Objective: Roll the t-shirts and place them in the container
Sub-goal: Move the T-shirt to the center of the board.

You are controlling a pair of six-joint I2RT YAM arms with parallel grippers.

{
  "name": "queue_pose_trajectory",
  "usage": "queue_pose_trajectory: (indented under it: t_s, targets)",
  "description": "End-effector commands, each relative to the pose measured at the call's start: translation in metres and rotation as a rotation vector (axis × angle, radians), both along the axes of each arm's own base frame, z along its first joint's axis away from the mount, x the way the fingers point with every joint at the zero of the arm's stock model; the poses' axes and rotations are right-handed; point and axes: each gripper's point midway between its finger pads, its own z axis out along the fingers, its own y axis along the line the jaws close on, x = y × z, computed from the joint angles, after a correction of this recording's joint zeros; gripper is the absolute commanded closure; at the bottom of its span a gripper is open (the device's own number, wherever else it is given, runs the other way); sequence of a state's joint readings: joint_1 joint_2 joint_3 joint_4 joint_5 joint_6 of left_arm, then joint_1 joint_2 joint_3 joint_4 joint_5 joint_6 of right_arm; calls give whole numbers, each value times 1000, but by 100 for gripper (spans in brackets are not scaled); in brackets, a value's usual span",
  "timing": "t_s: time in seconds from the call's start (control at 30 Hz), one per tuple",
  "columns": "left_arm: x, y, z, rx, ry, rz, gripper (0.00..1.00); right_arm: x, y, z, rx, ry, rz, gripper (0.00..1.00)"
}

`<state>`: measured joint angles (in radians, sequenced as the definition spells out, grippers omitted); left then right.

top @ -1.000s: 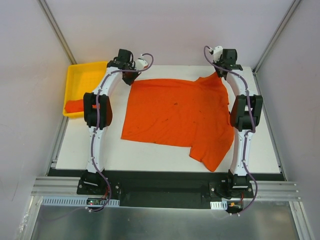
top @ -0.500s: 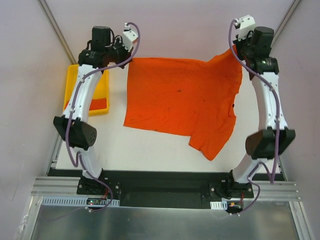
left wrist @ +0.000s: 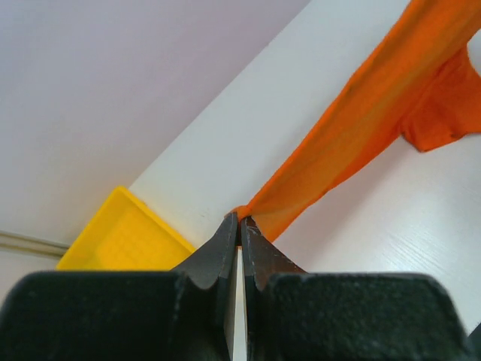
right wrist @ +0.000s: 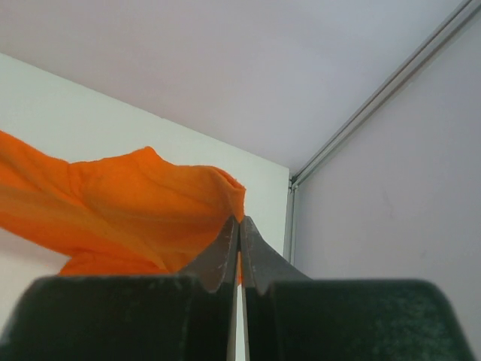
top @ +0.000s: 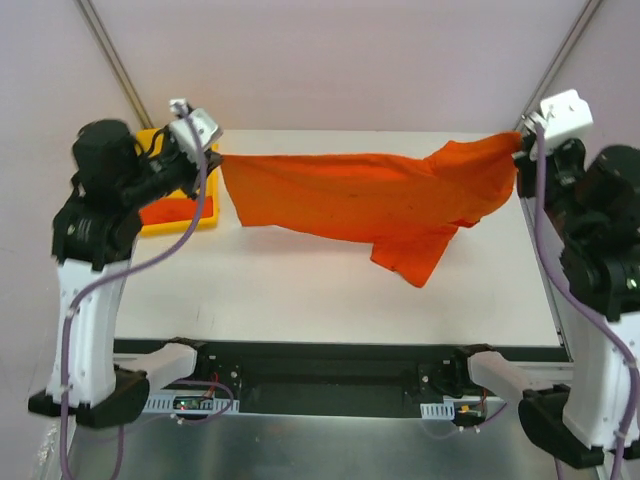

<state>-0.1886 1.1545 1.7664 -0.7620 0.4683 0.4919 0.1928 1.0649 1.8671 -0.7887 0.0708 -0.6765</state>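
The shirt [top: 350, 195] was held up above the table [top: 300, 290], stretched taut with its long axis running left to right. Its left end was pinched in the closed left gripper [top: 217, 160], beside the tray [top: 150, 135], and its right end in the closed right gripper [top: 520, 150], by the right wall. A sleeve was hung lowest, right of centre. Neither arm was nearer, since each was placed at one end. An even lowering by both was judged necessary.
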Motion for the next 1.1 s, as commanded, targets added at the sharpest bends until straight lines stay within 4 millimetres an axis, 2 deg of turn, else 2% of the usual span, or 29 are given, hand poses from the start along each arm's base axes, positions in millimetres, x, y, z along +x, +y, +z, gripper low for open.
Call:
queue_pose_trajectory:
  t_s: [0.0, 0.03, 0.07, 0.13, 0.17, 0.23, 0.27, 0.3, 0.43, 0.47, 0.53, 0.6, 0.63, 0.67, 0.7, 0.73, 0.77, 0.8, 0.83, 0.9, 0.93, 1.0, 1.03, 1.07]
  targets:
    - [-69, 7, 36, -42, -150, -36, 100, -72, -8, 3, 18, -10, 31, 99]
    - [-81, 7, 36, -36, -152, -55, 100, -84, -6, 5, 16, -27, 56, 99]
    - [-99, 6, 47, -45, -195, -79, 100, -103, -4, 10, 11, -66, 93, 99]
    - [-114, 8, 56, -57, -229, -88, 100, -122, -3, 17, 2, -118, 124, 99]
    - [-127, 9, 69, -65, -275, -91, 100, -136, -3, 24, 4, -158, 138, 99]
    - [-138, 11, 83, -86, -310, -91, 100, -155, -5, 44, 20, -236, 136, 99]
    - [-147, 13, 97, -94, -352, -81, 100, -161, -6, 54, 26, -275, 113, 99]
    - [-150, 13, 102, -99, -366, -85, 100, -166, -7, 60, 35, -299, 102, 99]
    - [-163, 16, 135, -109, -458, -77, 100, -173, 1, 82, 56, -383, 79, 99]
    - [-158, 15, 138, -106, -459, -80, 100, -173, 4, 91, 58, -413, 76, 99]
    - [-155, 16, 147, -102, -492, -75, 100, -160, 6, 97, 100, -404, 76, 99]
    - [-139, 14, 142, -75, -482, -79, 100, -145, 3, 102, 118, -405, 52, 99]
    - [-122, 12, 129, -63, -435, -81, 100, -128, -1, 98, 129, -378, 37, 99]
    - [-114, 11, 120, -47, -417, -85, 100, -121, -4, 95, 135, -364, 29, 99]
    - [-104, 9, 110, -35, -393, -94, 100, -101, -7, 77, 144, -306, 21, 99]
    - [-85, 4, 82, -22, -311, -114, 100, -93, -8, 72, 134, -299, 24, 99]
    - [-77, 2, 67, -2, -281, -132, 100, -85, -8, 63, 134, -276, 29, 99]
    - [-68, -1, 53, 7, -248, -144, 100, -64, -10, 34, 145, -198, 30, 99]
    - [-50, -4, 18, 18, -155, -157, 100, -57, -8, 25, 148, -180, 50, 99]
    - [-35, -10, -12, 32, -85, -189, 100, -37, -6, -8, 167, -91, 68, 99]
    - [-19, -12, -42, 34, -2, -193, 100, -20, -6, -43, 192, -4, 72, 99]
    - [-4, -16, -71, 37, 77, -211, 100, 1, -5, -79, 229, 86, 71, 99]
    - [10, -19, -100, 40, 163, -216, 100, 18, -3, -113, 229, 152, 60, 99]
    - [19, -20, -113, 51, 191, -225, 100, 33, -3, -132, 219, 200, 44, 99]
